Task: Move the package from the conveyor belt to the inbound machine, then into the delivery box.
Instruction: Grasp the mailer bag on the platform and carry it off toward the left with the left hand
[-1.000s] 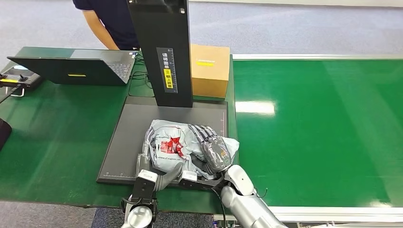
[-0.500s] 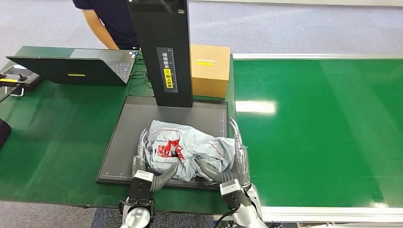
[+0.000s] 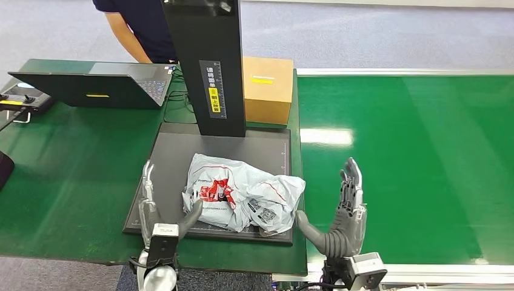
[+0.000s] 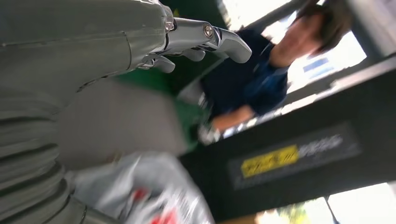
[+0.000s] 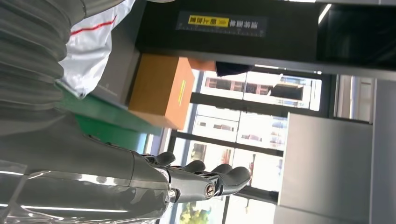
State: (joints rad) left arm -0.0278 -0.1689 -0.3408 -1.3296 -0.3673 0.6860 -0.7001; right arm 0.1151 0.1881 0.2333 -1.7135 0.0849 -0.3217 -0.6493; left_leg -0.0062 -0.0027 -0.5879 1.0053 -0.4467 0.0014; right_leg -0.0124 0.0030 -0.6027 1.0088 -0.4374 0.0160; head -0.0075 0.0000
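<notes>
The head view looks forward and down from high on the robot's body over the green surface (image 3: 73, 176). Each wrist view sits close behind its own robot hand, turned and looking low across the surface. All three share the black scanner column (image 3: 206, 66) (image 4: 299, 163) (image 5: 243, 32) and the crumpled package (image 3: 242, 194) (image 4: 149, 196) (image 5: 91, 44).

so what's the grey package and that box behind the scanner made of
The package looks like a soft plastic mailer bag: grey-white film, creased and crumpled, slightly glossy, with red print and labels. The box looks like plain brown cardboard: matte, flat faces, crisp edges, a small yellow label on top. It stands beside the black column of the inbound machine.
</notes>
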